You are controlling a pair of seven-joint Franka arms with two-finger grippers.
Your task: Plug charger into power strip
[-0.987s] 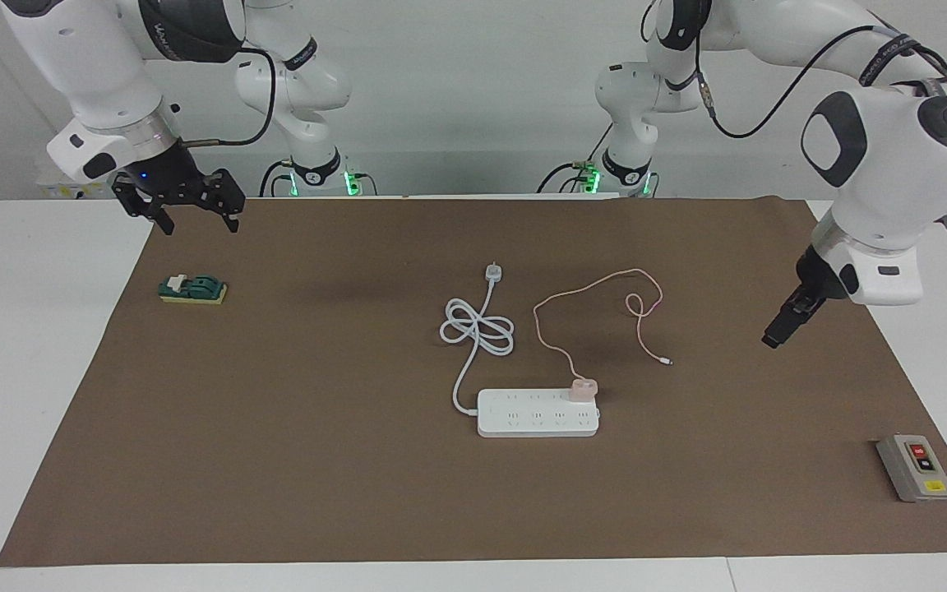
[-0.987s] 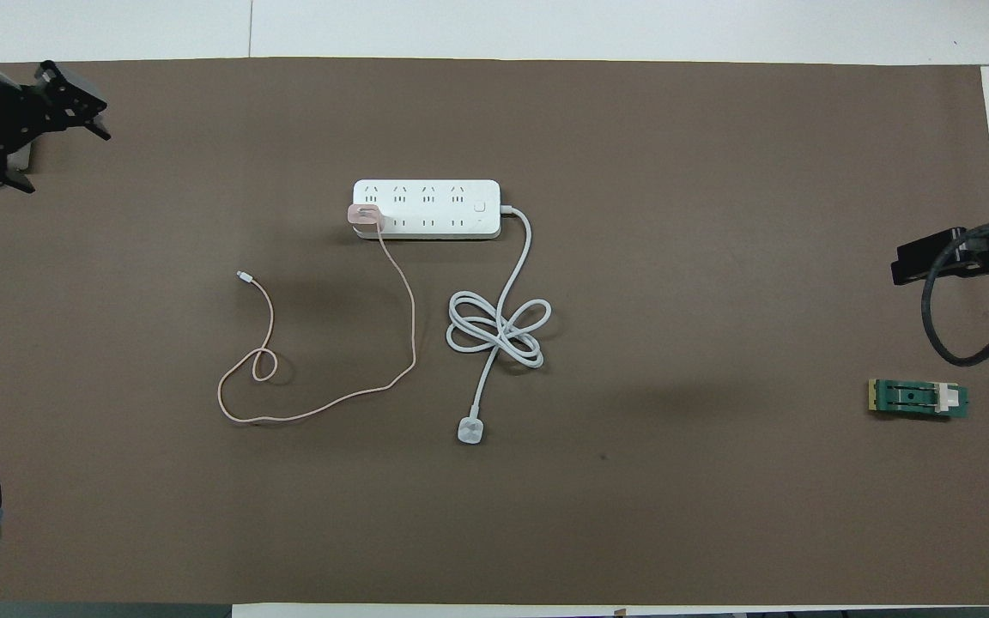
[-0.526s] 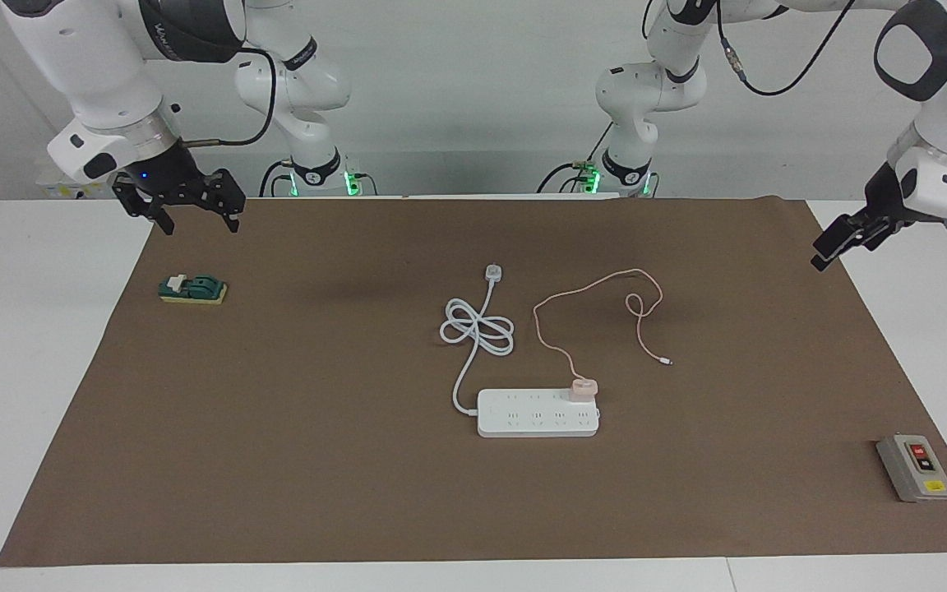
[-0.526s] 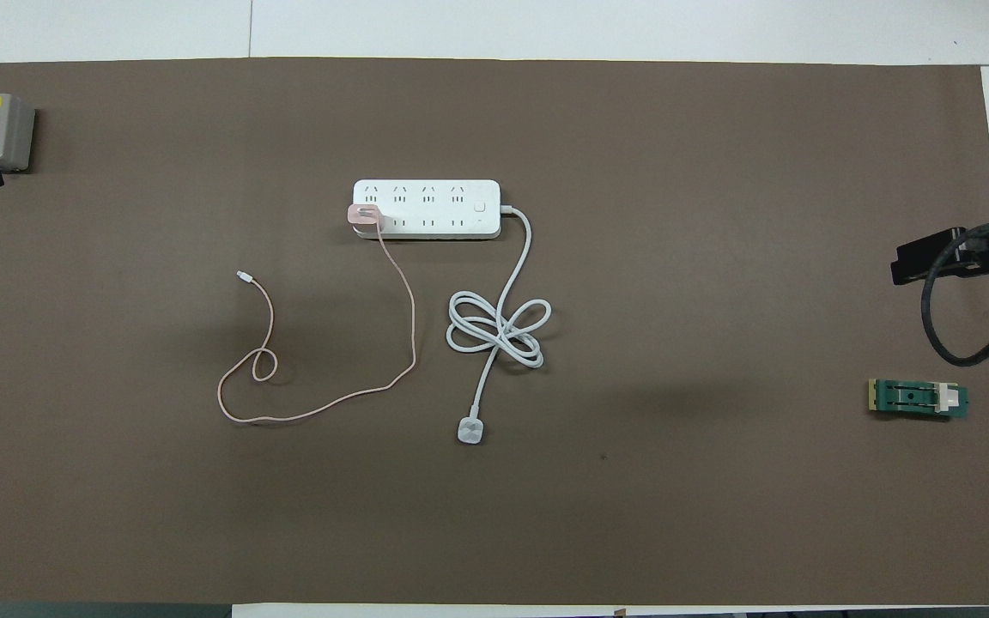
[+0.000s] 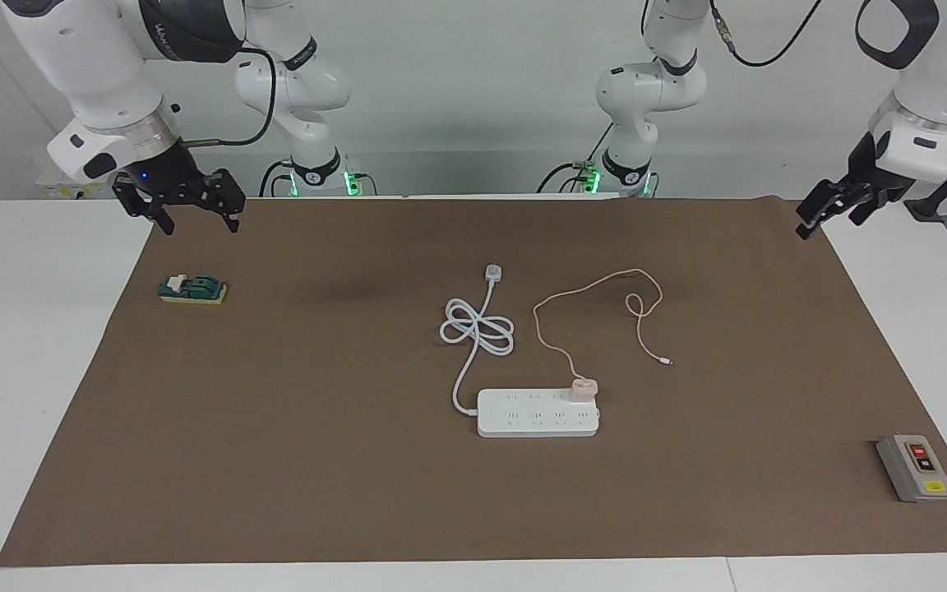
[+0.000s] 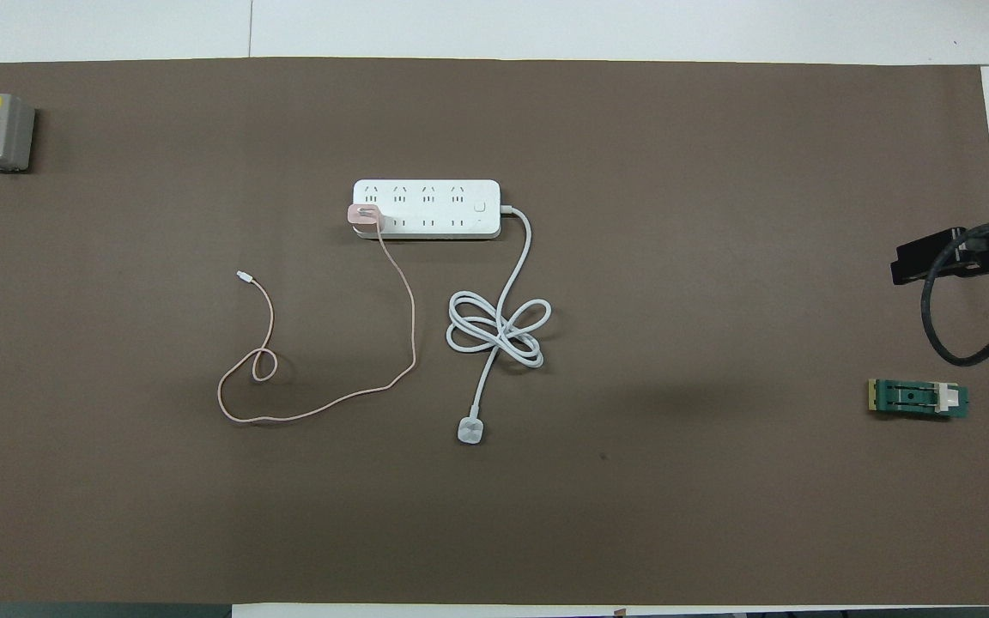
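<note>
A white power strip (image 5: 538, 412) lies flat near the middle of a brown mat (image 5: 317, 460). A small pink charger (image 5: 583, 388) sits plugged into the strip's socket at the end toward the left arm, its thin pink cable (image 5: 597, 288) looping away toward the robots. The strip's thick white cord (image 5: 478, 327) coils beside that cable. The left gripper (image 5: 835, 205) hangs released and empty over the mat's corner, well apart from the strip. The right gripper (image 5: 194, 205) hangs released and empty too, above a green block (image 5: 192, 289) well away from the strip.
</note>
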